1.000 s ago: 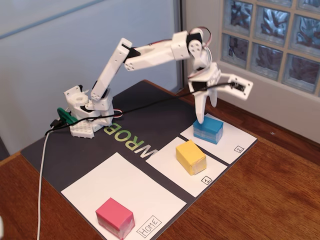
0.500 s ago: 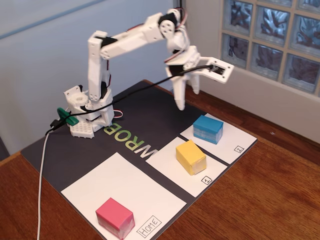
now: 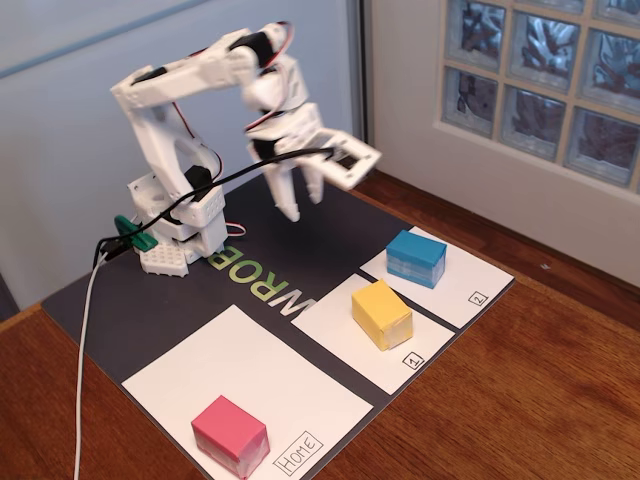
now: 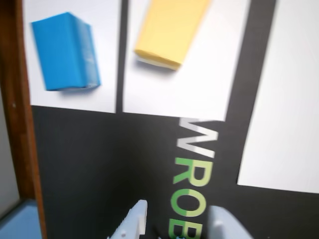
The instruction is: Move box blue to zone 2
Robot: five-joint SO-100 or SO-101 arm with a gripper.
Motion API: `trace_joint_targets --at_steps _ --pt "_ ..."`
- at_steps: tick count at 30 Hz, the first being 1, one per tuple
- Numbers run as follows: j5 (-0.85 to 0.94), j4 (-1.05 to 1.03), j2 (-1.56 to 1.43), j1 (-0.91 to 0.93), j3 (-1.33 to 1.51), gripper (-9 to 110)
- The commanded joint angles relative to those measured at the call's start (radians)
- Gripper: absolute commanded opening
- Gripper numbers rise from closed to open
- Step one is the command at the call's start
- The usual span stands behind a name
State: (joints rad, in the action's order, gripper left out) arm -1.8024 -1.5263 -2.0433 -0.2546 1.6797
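The blue box [image 3: 416,257] rests on zone 2 [image 3: 470,280], the white sheet with a small boxed "2" at its near corner. In the wrist view the blue box [image 4: 65,52] lies at the top left on that sheet [image 4: 108,74]. My gripper [image 3: 303,207] hangs in the air over the black mat, well to the left of the box and close to the arm's base. In the wrist view the gripper [image 4: 177,215] shows two white fingertips [image 4: 138,211] apart at the bottom edge, open, with only the mat between them.
A yellow block [image 3: 381,313] sits on the sheet marked "1" [image 3: 330,335]; it also shows in the wrist view [image 4: 169,30]. A pink block [image 3: 230,433] stands on the large "Home" sheet [image 3: 250,375]. The black mat [image 3: 320,230] lies on a wooden table [image 3: 520,400].
The arm has folded back from above the blue box toward its base, carrying the empty gripper left across the mat. The blue box has stayed on the sheet marked "2".
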Motion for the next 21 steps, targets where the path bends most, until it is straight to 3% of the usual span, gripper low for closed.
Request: trace_joint_targets --at_steps 1,6,14,21 --pt "0.032 0.011 -0.126 0.072 0.08 10" --pt "0.109 0.011 -0.305 0.19 0.256 0" --pt "0.273 -0.005 -0.696 0.36 0.63 0" --pt "0.342 -0.077 -0.842 0.407 0.749 0"
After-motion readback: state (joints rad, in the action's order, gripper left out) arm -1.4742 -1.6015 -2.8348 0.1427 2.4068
